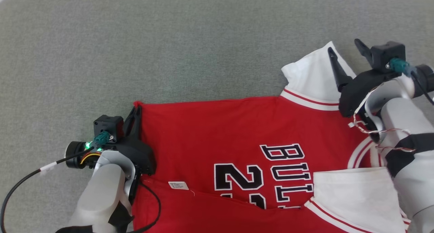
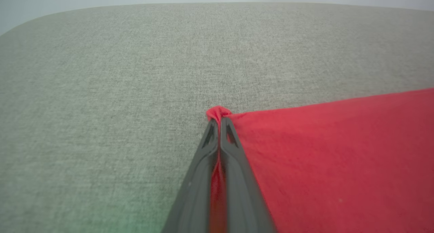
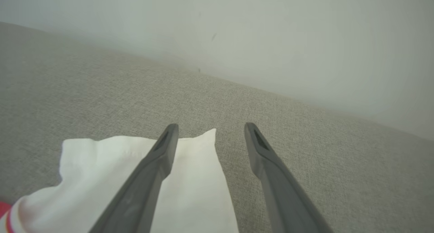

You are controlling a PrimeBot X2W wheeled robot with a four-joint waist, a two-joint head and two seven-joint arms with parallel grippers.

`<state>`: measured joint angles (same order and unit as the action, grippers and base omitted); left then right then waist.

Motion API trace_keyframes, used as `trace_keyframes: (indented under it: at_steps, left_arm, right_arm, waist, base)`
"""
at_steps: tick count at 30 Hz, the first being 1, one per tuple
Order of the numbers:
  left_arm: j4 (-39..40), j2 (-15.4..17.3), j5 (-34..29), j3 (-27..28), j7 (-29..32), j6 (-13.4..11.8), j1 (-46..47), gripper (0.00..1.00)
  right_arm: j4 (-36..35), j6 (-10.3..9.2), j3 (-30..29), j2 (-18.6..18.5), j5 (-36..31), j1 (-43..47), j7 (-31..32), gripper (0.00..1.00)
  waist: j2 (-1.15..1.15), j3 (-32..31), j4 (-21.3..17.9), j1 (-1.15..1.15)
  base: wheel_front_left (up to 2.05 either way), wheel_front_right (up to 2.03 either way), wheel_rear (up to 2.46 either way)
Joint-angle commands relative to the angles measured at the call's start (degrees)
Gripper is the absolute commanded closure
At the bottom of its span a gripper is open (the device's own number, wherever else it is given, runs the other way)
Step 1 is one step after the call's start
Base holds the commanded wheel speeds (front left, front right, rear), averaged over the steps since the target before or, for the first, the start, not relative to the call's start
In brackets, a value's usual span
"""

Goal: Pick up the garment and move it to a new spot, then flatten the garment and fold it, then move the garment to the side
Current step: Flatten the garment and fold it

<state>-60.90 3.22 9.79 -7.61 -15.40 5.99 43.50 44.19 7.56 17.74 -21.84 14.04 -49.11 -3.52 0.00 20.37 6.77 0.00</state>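
Now the left claw (image 1: 137, 108) is clenched on a corner of the red jersey (image 1: 203, 131), while the right claw (image 1: 343, 46) hangs spread wide over its white sleeve (image 1: 310, 78).

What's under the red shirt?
The grey surface spreads out around the shirt, so the shirt lies on that. Anything else beneath is hidden by the shirt itself.

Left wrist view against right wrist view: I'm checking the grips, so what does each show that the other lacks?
Left wrist: the left pincer shut on the red jersey corner. Right wrist: the right pincer open, one finger over the white sleeve, gripping nothing. Both: the grey cushion underneath.
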Motion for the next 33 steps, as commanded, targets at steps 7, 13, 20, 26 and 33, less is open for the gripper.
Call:
trace_keyframes:
  at_steps: [7, 13, 20, 26, 33]
  left_arm:
    - [0.65, 0.20, 1.28, -1.34, 0.57, -0.24, -0.41, 1.00]
    - [1.56, 0.12, 2.17, -2.43, 0.56, -0.67, -0.78, 1.00]
    - [1.66, 0.12, 2.93, -3.93, 0.57, -0.88, -0.07, 1.00]
    - [3.21, 0.10, 3.31, -4.40, 0.51, -1.62, 0.26, 1.00]
    - [8.14, 0.88, 2.48, -3.64, 0.21, -2.55, -0.48, 1.00]
  right_arm:
    - [5.89, -0.17, 3.57, -1.91, 3.95, -4.94, 6.53, 0.00]
    - [8.09, -0.17, 7.27, -3.06, 6.78, -7.07, 8.23, 0.58]
    - [12.28, -0.17, 9.41, -4.21, 7.71, -9.17, 8.04, 1.00]
    - [15.78, -0.17, 8.06, -4.61, 8.18, -10.97, 4.18, 1.00]
    - [20.16, -0.17, 4.50, -5.33, 4.72, -14.33, -5.51, 1.00]
  waist:
    - [0.00, 1.88, 2.53, 0.00]
    - [0.00, 2.23, 3.08, 0.00]
    - [0.00, 2.40, 4.00, 0.00]
    - [0.00, 2.39, 4.33, 0.00]
    - [0.00, 1.05, 3.12, 0.00]
  base:
    - [0.00, 0.00, 0.00]
    - [0.00, 0.00, 0.00]
    - [0.00, 0.00, 0.00]
    - [0.00, 0.00, 0.00]
    - [0.00, 0.00, 0.00]
